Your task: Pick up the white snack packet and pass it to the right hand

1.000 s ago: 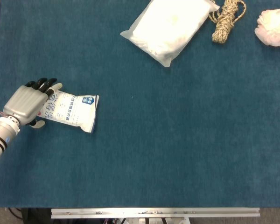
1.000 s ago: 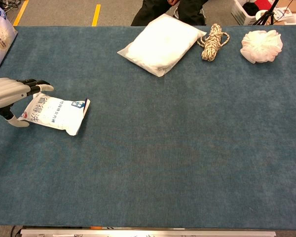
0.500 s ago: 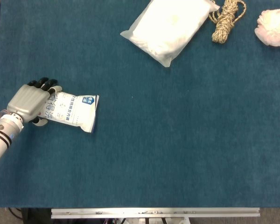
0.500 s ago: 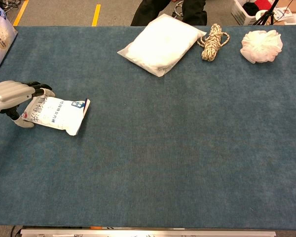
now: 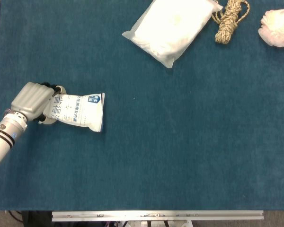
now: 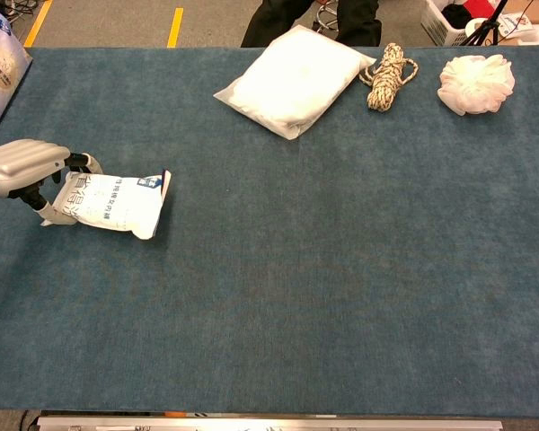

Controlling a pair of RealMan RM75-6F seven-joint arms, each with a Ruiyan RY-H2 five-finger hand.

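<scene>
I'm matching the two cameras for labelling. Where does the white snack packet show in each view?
Head view: white snack packet at left-centre, its left end gripped by the left hand.
Chest view: the packet at left, slightly above mid-height, in the same hand.
Shared landmark: the coiled rope, top right in both.

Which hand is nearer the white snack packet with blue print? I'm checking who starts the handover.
Left. The left hand grips the white snack packet with blue print at its left end, on the teal tabletop. The right hand shows in neither view, so its position cannot be told.
</scene>
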